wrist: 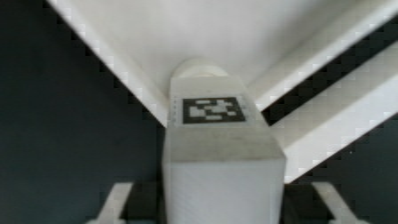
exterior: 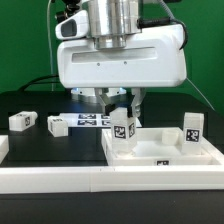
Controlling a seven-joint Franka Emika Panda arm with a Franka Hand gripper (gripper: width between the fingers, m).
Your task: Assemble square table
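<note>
The white square tabletop (exterior: 165, 148) lies at the exterior view's right, rim up. One tagged white leg (exterior: 192, 127) stands upright at its near right corner. A second tagged leg (exterior: 122, 126) stands upright at its near left corner. My gripper (exterior: 122, 104) is straight above this leg with a finger on each side. In the wrist view the leg (wrist: 222, 150) fills the middle between both fingers (wrist: 116, 200), and the gripper (wrist: 222, 205) is closed on it. The tabletop (wrist: 267, 40) shows beyond the leg.
Two loose tagged legs (exterior: 22, 120) (exterior: 57, 124) lie on the black table at the exterior view's left. The marker board (exterior: 93, 121) lies behind the gripper. A long white rail (exterior: 60, 180) runs along the front edge.
</note>
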